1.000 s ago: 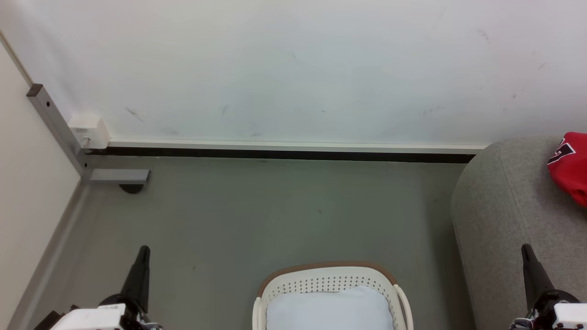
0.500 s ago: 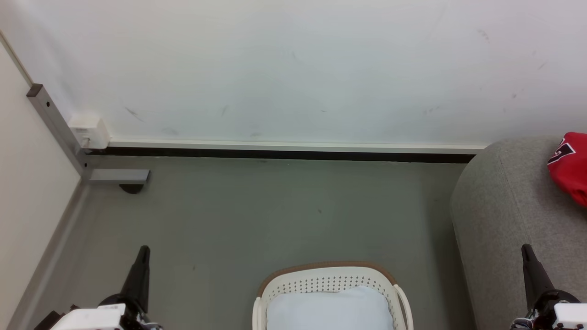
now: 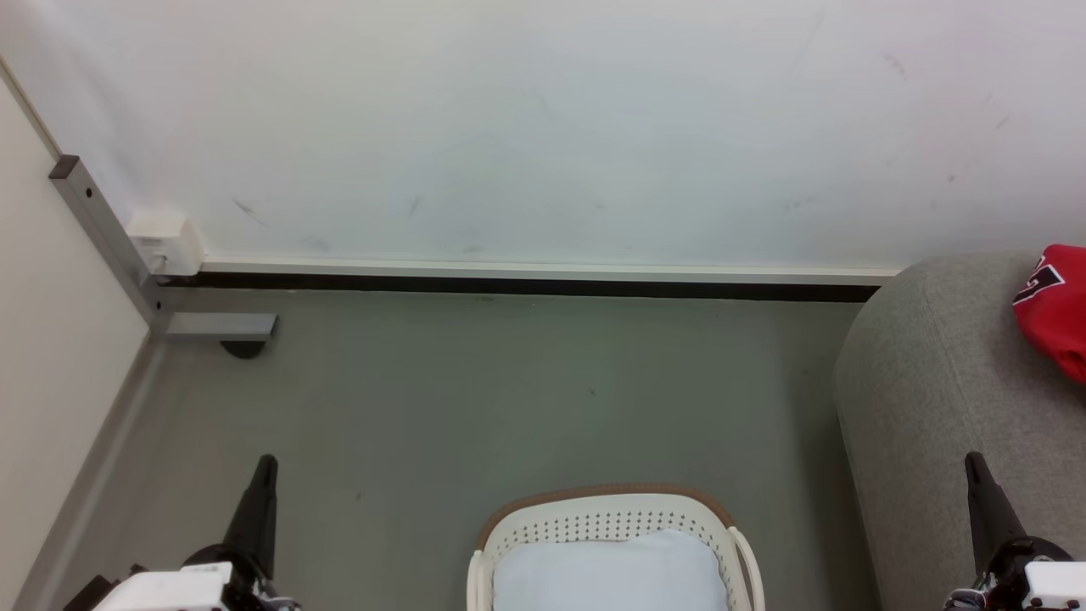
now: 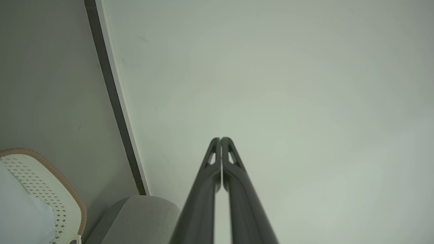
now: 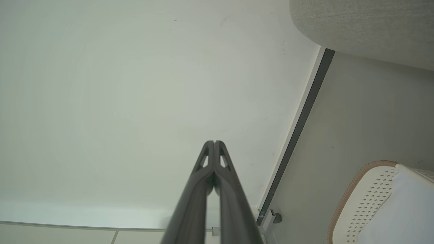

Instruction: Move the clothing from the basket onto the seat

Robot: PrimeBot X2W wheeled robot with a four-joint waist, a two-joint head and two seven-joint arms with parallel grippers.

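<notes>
The red clothing [image 3: 1056, 307] with a dark letter mark lies on the grey seat [image 3: 933, 399] at the right edge of the head view, partly cut off by the frame. The cream basket [image 3: 611, 519] with a brown rim stands on the floor at bottom centre and holds a pale blue-white cloth [image 3: 607, 573]. My left gripper [image 3: 265, 465] is shut and empty at the lower left, well left of the basket. My right gripper [image 3: 974, 461] is shut and empty at the lower right, in front of the seat's arm. In the wrist views the left gripper [image 4: 220, 139] and the right gripper [image 5: 214, 142] point at the wall.
A white wall [image 3: 543, 127] with a dark baseboard [image 3: 517, 287] closes the far side. A grey metal post and bracket [image 3: 216, 326] with a white box [image 3: 164, 242] stand in the left corner. Grey floor [image 3: 509, 399] lies between basket and wall.
</notes>
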